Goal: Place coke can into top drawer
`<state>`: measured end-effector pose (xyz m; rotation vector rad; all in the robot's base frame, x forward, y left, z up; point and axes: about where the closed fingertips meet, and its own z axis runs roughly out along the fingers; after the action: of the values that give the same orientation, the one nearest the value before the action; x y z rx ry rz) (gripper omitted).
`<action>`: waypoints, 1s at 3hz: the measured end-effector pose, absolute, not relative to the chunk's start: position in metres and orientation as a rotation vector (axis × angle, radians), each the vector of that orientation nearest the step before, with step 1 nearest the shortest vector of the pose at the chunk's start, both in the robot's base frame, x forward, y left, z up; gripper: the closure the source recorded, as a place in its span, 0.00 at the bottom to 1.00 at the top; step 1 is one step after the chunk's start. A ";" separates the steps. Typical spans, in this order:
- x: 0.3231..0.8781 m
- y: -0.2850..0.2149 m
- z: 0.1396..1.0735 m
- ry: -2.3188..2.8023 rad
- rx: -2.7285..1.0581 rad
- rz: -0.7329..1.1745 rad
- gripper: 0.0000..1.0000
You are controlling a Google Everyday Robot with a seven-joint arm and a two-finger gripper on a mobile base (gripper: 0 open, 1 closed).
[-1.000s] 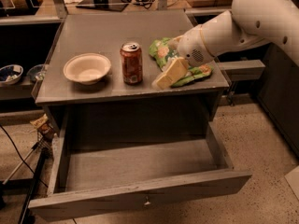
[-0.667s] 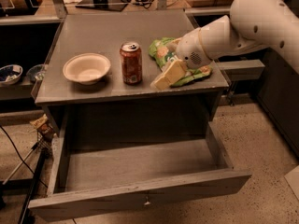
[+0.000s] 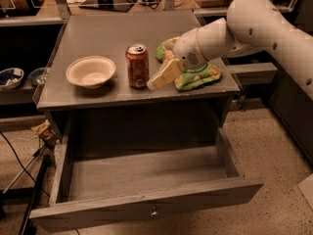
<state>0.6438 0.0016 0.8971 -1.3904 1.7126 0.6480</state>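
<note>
The coke can [image 3: 137,65] stands upright on the cabinet top [image 3: 107,33], right of a white bowl. Just right of the can, low over the top, is my gripper [image 3: 163,61], open, with its pale fingers [image 3: 164,75] pointing left at the can and the near fingertip just overlapping the can's lower right edge in view. The top drawer [image 3: 146,210] is pulled fully out below the cabinet top. Its inside is bare and a small metal knob sits on its front panel.
A white bowl [image 3: 91,71] sits at the left of the cabinet top. A green snack bag [image 3: 195,75] lies under and behind my arm's wrist. Dishes [image 3: 11,77] rest on a low shelf at far left. Cables and a stand [image 3: 27,180] are on the floor left of the drawer.
My gripper has moved left across the snack bag, closer to the coke can. The can, the bowl and the drawer have not moved.
</note>
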 end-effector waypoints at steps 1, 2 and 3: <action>0.644 0.002 0.897 1.713 -1.390 0.648 0.00; 0.649 0.010 0.891 1.703 -1.387 0.674 0.00; 0.667 0.038 0.893 1.648 -1.402 0.720 0.00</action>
<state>0.6674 0.0376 0.8932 -1.4018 1.6482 0.7196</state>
